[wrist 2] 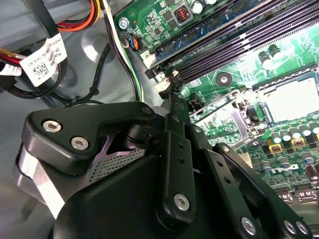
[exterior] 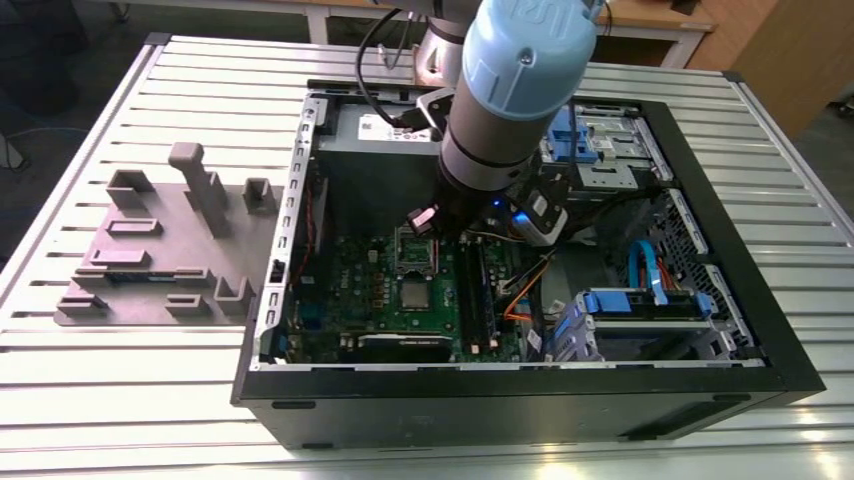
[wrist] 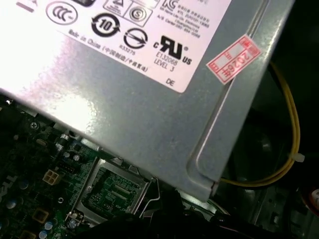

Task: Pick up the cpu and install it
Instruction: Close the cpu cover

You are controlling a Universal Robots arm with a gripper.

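Note:
The cpu (exterior: 418,293) is a small shiny silver square lying flat in its socket on the green motherboard inside the open computer case (exterior: 534,400). In the second wrist view the cpu (wrist 2: 291,102) shows as a pale metal square in a metal frame. Just beyond it, toward the power supply, a hinged metal socket frame (exterior: 416,250) stands open; the same frame (wrist: 109,191) has green board showing through its window. My gripper (exterior: 427,232) hangs over this frame, a little away from the cpu. The gripper (wrist 2: 171,92) looks shut, its black links meeting at the tip; I cannot see anything held.
The grey power supply (wrist: 149,99) with a white label sits close beside the gripper. Memory slots (wrist 2: 224,45) and cable bundles (wrist 2: 50,59) lie nearby. Blue drive brackets (exterior: 641,300) fill the case's far side. A grey fixture tray (exterior: 160,250) with upright posts stands on the slatted table at the exterior view's left.

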